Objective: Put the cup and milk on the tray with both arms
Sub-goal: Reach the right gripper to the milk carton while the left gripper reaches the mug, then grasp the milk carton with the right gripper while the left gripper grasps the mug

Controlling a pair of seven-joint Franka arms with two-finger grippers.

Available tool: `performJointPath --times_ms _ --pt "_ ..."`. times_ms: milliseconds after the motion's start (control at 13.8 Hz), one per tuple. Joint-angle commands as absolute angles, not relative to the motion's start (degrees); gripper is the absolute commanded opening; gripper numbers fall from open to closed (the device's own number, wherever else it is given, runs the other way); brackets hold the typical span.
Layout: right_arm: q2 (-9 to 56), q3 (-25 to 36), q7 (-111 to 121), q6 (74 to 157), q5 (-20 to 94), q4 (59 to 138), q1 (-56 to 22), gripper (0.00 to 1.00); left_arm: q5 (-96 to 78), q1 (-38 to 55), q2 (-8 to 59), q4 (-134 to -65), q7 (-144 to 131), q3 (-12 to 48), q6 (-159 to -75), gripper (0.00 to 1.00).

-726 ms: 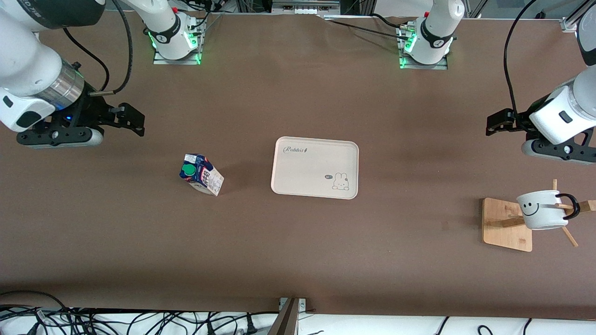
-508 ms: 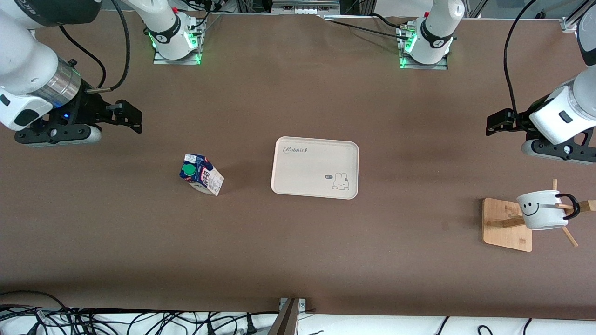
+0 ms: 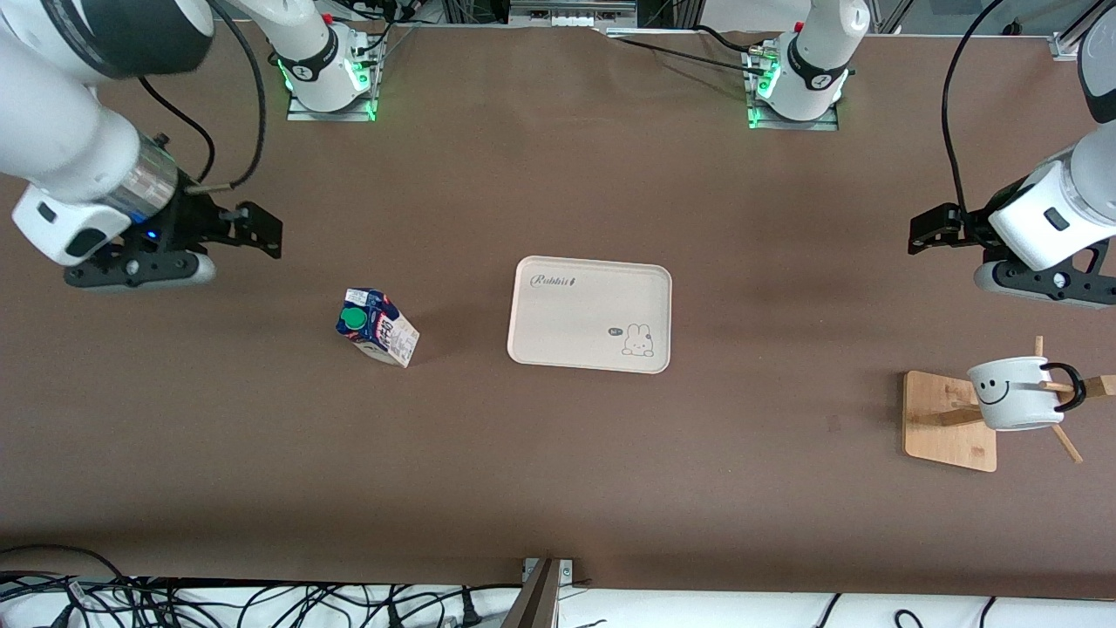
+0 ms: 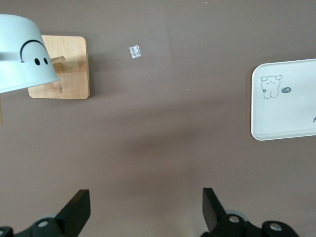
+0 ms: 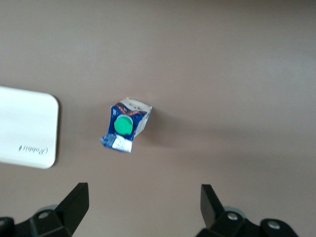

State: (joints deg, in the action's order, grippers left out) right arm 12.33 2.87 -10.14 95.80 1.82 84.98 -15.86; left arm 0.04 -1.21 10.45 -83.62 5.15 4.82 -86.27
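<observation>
Right gripper (image 3: 261,232): hanging in the air over bare table toward the right arm's end; fingers (image 5: 74,200) standing spread wide in the right wrist view, holding nothing, touching nothing.
Left gripper (image 3: 926,228): hanging over bare table toward the left arm's end; fingers (image 4: 79,207) spread wide as well, gripping nothing.
Milk (image 3: 377,326): standing on the table between the right gripper and the tray, nearer to the front camera than that gripper; green cap (image 5: 123,124) showing from above; nothing lying between it and the gripper.
Tray (image 3: 590,313): lying flat at the middle of the table, bare, rabbit drawing (image 3: 639,339) at its corner nearer the front camera and the left arm's end; well apart from both milk and cup.
Cup (image 3: 1013,393): hanging on a wooden peg (image 3: 1059,386) of the stand, smiley face showing, black handle (image 3: 1067,386) looped over the peg; the peg is standing in the way of a plain lift.
Stand base (image 3: 946,421): sitting on the table under the cup, nearer to the front camera than the left gripper.
Change: the right gripper is now sitting closer to the milk than half a second ago; the left gripper is barely shifting; milk, tray and cup are staying where they were.
</observation>
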Motion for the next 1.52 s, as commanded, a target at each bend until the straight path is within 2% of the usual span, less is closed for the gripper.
performJointPath --times_ms 0,145,508,871,1016,1161,1306,1452 --pt "16.5 2.46 -18.25 101.32 1.41 87.8 -17.66 1.0 -0.97 -1.49 16.33 -76.49 5.18 4.83 -85.17 1.0" --pt "19.32 2.46 -19.77 104.83 1.58 89.03 -18.28 1.0 -0.62 -2.02 16.26 -77.07 4.14 4.57 -87.69 1.0" --pt "21.01 2.46 -20.39 111.7 2.2 94.64 -18.19 1.0 0.09 -4.29 7.75 -94.36 -11.64 4.22 -107.01 1.0" --pt "21.36 2.37 -23.2 113.29 2.37 95.62 -18.28 1.0 0.09 -7.73 -2.09 -118.6 -18.72 4.75 -136.7 1.0" --pt "21.45 2.29 -23.9 113.29 2.37 95.62 -18.54 1.0 0.0 -8.61 -4.12 -126.53 -18.98 4.75 -148.57 1.0" --pt "21.45 2.29 -24.08 113.64 2.9 95.54 -18.63 1.0 -0.44 -10.02 -5.01 -130.33 -20.82 4.75 -151.95 1.0" --pt "21.97 2.29 -24.08 114.25 3.87 95.62 -18.81 1.0 -0.44 -11.15 -4.4 -130.78 -21.27 4.75 -153.45 1.0" --pt "22.32 2.29 -24.08 114.87 3.87 95.89 -19.51 1.0 -0.44 -11.51 -0.55 -130.52 -21.1 4.75 -159.31 1.0"
